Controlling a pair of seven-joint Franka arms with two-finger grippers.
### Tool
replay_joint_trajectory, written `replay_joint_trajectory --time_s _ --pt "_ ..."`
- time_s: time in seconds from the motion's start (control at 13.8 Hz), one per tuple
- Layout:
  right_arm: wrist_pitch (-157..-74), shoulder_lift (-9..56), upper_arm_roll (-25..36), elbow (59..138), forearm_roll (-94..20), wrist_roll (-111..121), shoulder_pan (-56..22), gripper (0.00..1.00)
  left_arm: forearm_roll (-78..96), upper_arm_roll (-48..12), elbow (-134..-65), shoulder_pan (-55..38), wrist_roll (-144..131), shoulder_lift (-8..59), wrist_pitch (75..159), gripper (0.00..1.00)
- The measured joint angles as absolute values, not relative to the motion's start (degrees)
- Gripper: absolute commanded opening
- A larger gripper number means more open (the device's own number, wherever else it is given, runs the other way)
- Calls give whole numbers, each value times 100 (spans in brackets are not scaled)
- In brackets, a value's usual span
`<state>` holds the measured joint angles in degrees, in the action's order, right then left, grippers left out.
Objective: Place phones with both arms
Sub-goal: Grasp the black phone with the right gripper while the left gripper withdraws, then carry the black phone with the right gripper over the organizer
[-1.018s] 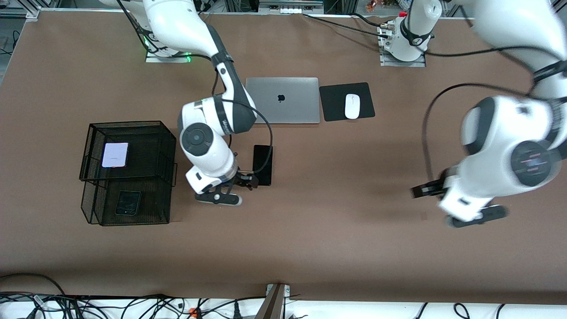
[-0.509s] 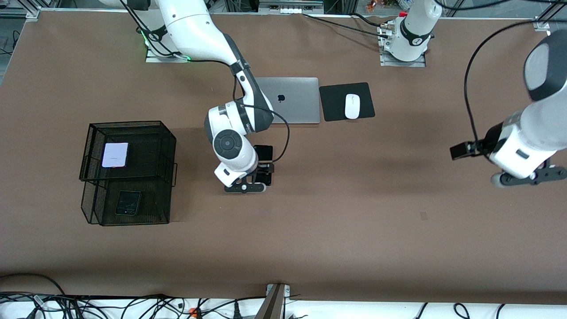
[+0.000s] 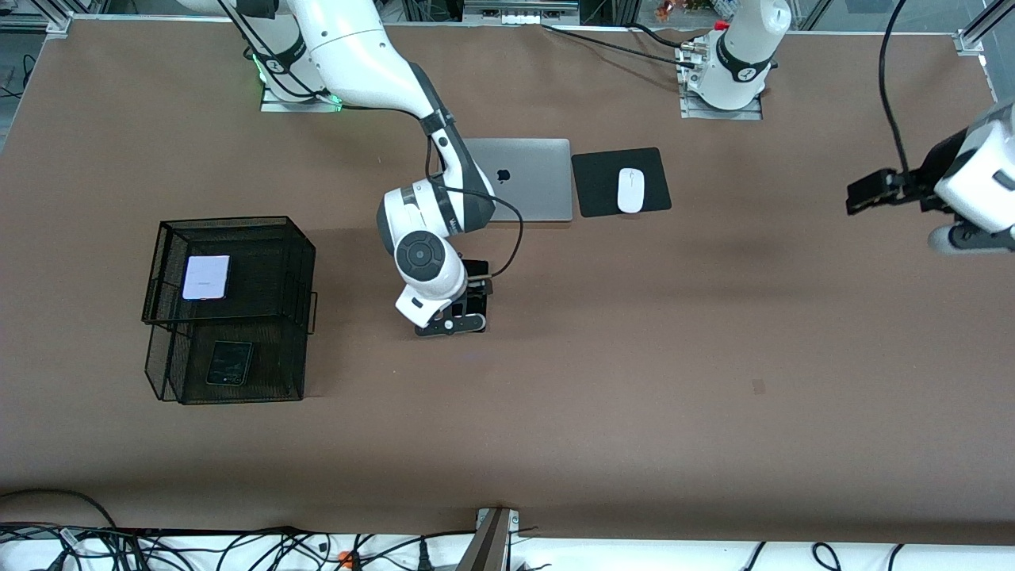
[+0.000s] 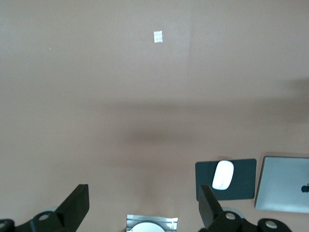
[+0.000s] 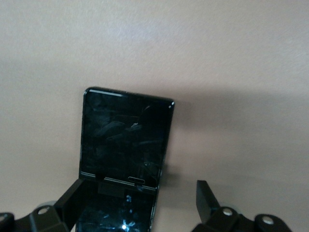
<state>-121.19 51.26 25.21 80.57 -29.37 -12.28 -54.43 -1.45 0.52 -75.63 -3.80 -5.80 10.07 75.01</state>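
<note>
Right gripper (image 3: 458, 311), front view: lowered over the long black phone (image 3: 478, 270) on the table (image 3: 634, 357), its jaws spread, nothing gripped; the phone lies nearer the front camera than the silver laptop (image 3: 530, 179). Beside the laptop, toward the left arm's end, a white mouse (image 3: 630, 190) rests on a black mouse pad (image 3: 587, 184). A two-tier black wire basket (image 3: 301, 262) stands toward the right arm's end: the pale-lilac phone (image 3: 205, 277) lies in the upper tier, the small black phone (image 3: 230, 362) in the lower. Left gripper (image 3: 963, 236): held in the air at the left arm's end of the table.

Left wrist view: left gripper (image 4: 143, 204) open and empty over bare table; mouse (image 4: 223, 174) and laptop (image 4: 282, 183) visible.

Right wrist view: right gripper (image 5: 139, 194) open, one finger (image 5: 77, 192) at the phone's (image 5: 126, 135) edge, the other clear of it.
</note>
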Motion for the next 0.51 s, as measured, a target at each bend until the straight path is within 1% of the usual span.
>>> replay_joint_trajectory --time_s 0.22,0.51 --pt "-12448 5125 2451 8087 -3203 -1229 -5464 100 -145 9 -7963 -376 -546 788 7546 100" --pt "-12612 5126 2436 8189 -3265 -1229 -5479 100 -139 -19 -8089 -376 -543 722 7677 100"
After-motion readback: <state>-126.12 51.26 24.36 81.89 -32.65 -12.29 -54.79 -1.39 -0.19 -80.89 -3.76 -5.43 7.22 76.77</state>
